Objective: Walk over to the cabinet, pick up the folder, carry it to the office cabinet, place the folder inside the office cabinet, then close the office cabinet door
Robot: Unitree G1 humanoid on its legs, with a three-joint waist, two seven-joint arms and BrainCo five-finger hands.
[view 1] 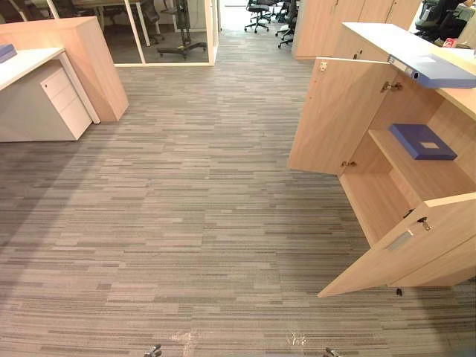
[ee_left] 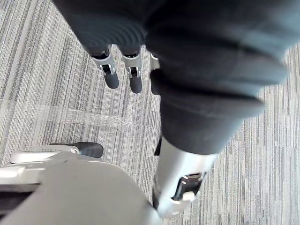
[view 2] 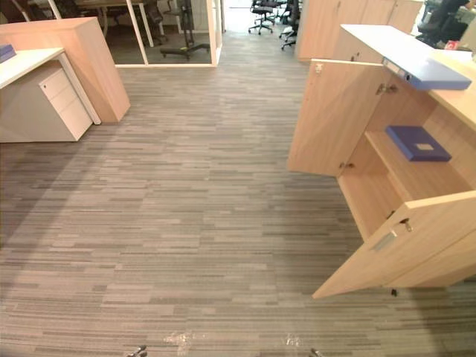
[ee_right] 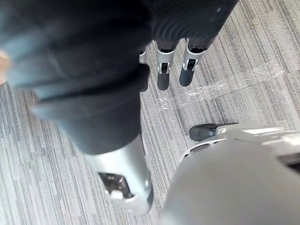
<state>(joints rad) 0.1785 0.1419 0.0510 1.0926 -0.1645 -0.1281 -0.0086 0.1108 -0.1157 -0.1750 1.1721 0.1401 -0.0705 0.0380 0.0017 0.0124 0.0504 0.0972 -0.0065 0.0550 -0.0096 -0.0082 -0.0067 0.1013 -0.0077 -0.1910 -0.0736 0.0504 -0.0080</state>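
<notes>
Both hands hang empty at the robot's sides over the striped carpet [view 1: 193, 216]: left hand [ee_left: 111, 75] and right hand [ee_right: 163, 77] with fingers straight and relaxed, gripping nothing. Office cabinet [view 1: 387, 190] stands right, both doors swung out; far door [view 1: 338, 115], near door [view 1: 401, 249]. Blue folder [view 1: 422, 141] lies flat on the middle shelf, pale label up, edges square to the shelf front, set near the far end. It looks almost square from here, so I cannot tell its long axis. Judgement: fetching not yet begun, hence the free hands; placing and closing remain. Second blue binder [view 1: 435, 72] lies on the cabinet top, overhanging the opening.
</notes>
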